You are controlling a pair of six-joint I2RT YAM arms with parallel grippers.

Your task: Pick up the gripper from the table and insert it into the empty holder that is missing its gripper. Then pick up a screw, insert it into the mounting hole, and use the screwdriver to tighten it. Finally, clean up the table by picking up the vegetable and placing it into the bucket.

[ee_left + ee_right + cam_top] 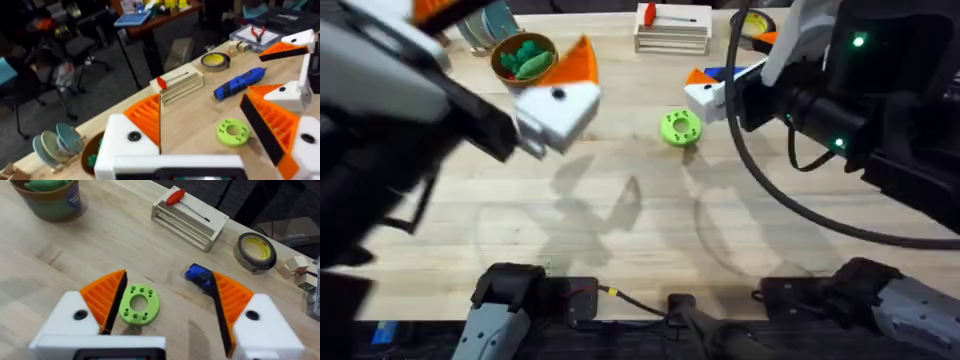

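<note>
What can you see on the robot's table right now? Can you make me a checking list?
Surface: pale wooden table, arm shadows on it.
Job's things: blue screwdriver lying flat near the tape roll; bucket holding green toy pieces.
Clutter: lime-green disc; white rack with a red-handled tool on top.
End effectors: left end effector open, raised above the table; right end effector open, close by the disc. Orange pads on both.
Cables: black cable looping from the right arm over the table.
Surroundings: chairs and a cluttered desk behind the table.
</note>
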